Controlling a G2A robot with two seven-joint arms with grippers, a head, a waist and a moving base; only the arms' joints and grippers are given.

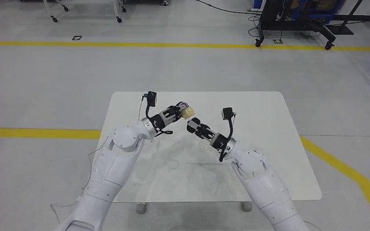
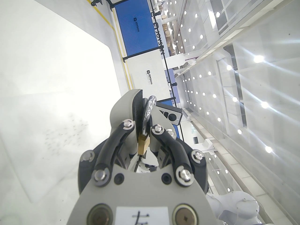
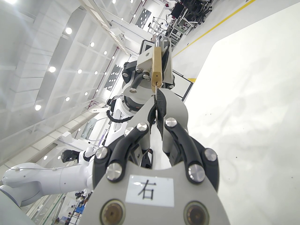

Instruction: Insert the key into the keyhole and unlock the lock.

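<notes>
Both grippers meet in the air above the middle of the white table (image 1: 254, 121). My left gripper (image 2: 143, 118) is shut on the brass padlock (image 2: 143, 142), its silver shackle (image 2: 149, 108) pinched between the pads. From the right wrist, the padlock (image 3: 156, 67) shows as a brass block with its keyhole end facing my right gripper (image 3: 157, 99). That gripper is shut on the key (image 3: 154, 112), whose thin blade meets the bottom of the lock. From above, the padlock (image 1: 189, 112) sits between the left gripper (image 1: 180, 110) and the right gripper (image 1: 191, 124).
The table's far edge and rounded corners (image 1: 277, 95) lie beyond the grippers. Yellow floor lines (image 1: 173, 44) and wheeled equipment frames (image 1: 300, 26) stand well away from the table.
</notes>
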